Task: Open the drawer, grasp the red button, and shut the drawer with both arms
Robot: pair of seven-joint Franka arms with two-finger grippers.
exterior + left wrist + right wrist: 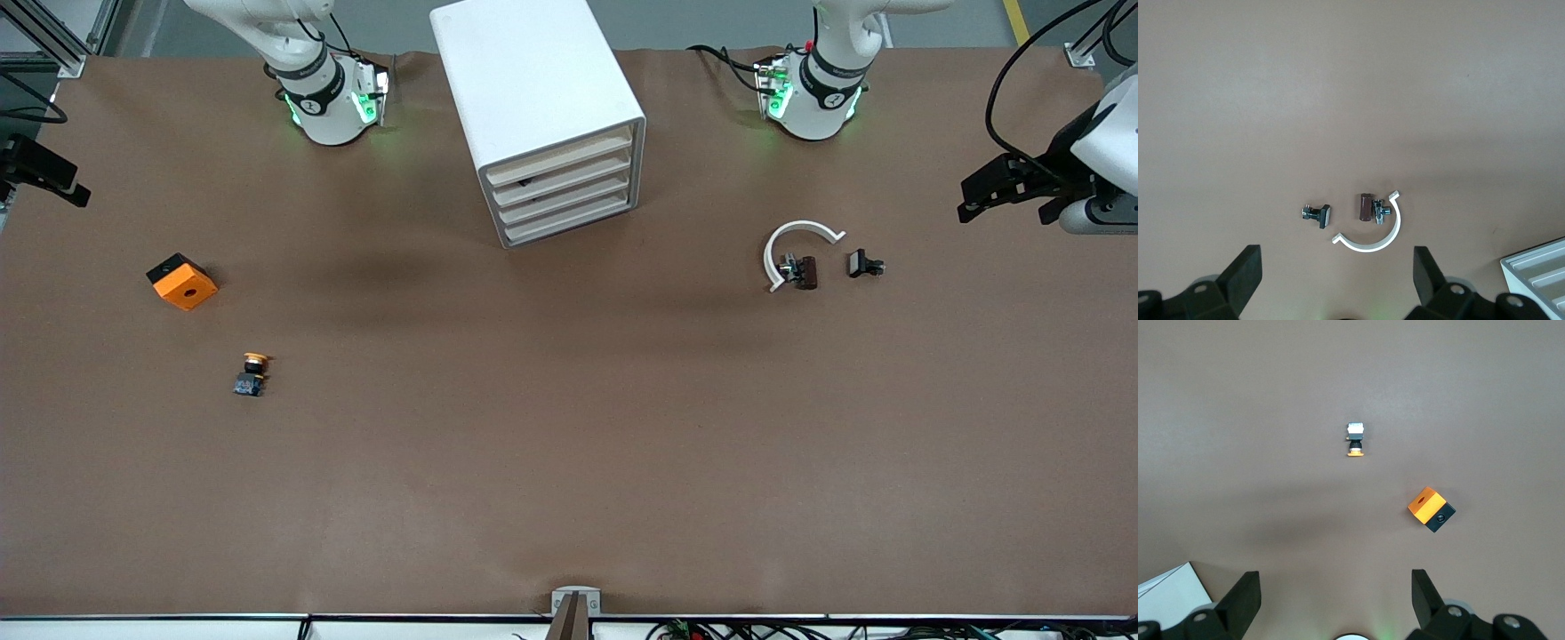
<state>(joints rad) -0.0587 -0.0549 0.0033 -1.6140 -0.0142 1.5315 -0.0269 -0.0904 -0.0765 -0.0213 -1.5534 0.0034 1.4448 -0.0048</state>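
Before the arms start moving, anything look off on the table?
The cabinet sits askew, its drawers facing toward the left arm's end; all four are shut. No red button is visible, only the yellow-capped button, lying on its side nearer the camera than the orange cube. Both grippers, left and right, are open, waiting.

The right gripper (1335, 600) is seen with its two black fingers (1241, 597) spread wide apart above the brown table (1238, 420), nothing being held between them. An orange cube (1431, 509) with a black underside and a round hole in its orange face is seen lying on the table. A yellow-capped button (1355, 439) is found near the cube, lying on its side, clear of it. A white cabinet corner (1171, 590) is glimpsed well apart from the cube, beside one finger.
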